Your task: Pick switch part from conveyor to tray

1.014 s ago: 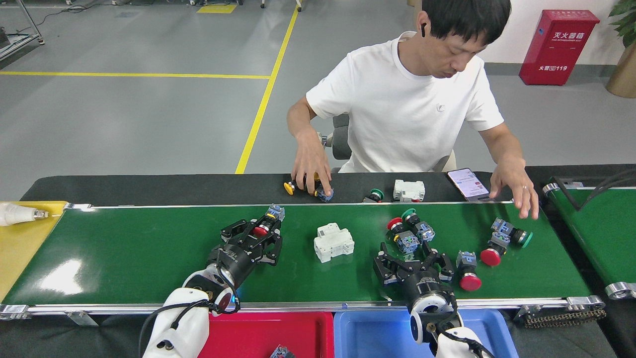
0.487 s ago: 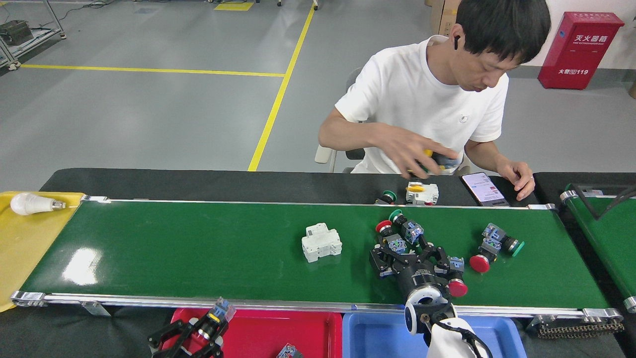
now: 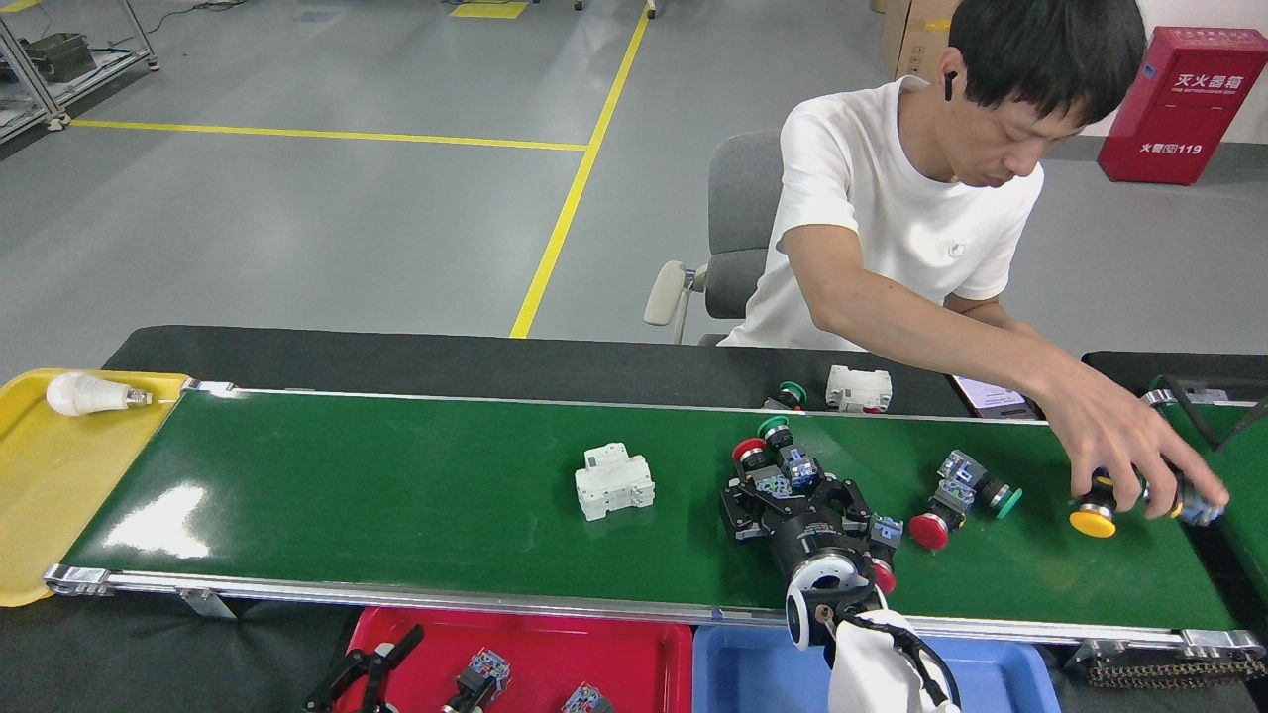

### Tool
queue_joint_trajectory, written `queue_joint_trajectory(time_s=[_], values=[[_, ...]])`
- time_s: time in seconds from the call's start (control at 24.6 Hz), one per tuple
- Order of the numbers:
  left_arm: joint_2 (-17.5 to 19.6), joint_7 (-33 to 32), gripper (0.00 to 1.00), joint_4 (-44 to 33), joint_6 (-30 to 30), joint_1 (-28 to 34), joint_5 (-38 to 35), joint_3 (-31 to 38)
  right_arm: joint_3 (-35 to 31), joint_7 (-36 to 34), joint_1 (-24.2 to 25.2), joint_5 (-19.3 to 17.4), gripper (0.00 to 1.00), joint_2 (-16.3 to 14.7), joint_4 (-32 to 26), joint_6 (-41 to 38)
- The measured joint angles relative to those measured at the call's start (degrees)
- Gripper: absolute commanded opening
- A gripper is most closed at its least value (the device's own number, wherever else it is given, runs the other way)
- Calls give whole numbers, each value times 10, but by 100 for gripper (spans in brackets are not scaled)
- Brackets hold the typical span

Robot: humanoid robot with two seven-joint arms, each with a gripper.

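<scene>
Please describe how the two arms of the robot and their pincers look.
The right arm has a white shell, a black cable along it and a round silver wrist ring. Its pincer is black, with jointed fingers. Of the left arm only the black pincer shows at the bottom edge.

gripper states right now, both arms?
Left gripper: open, empty, over the red tray.
Right gripper: open, down among switch parts on the conveyor.
</scene>
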Motion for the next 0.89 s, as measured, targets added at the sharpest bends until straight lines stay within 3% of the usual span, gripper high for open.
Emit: queue_joint_trajectory(time_s=[0.12,0.32,0.49,0.69,0.89], values=[[-15,-36,100,3,2,2,28,57,2,-9,-5,-1,36,0,5,-33],[-15,-52,100,3,4,-4,31,68,3,-12,-5,-3,32,0,6,-67],[-15,-53,100,25,4,-76,-29,50,3,-12,-3,-11,32,0,-5,-83],[-19,-54,100,106,7,-168,-68,8,3,25,54,-38,34,-6,-131,-137],[-18,-56,100,195,55,-233,-98,-54,3,94,178,-84,37,-30,-276,-305]])
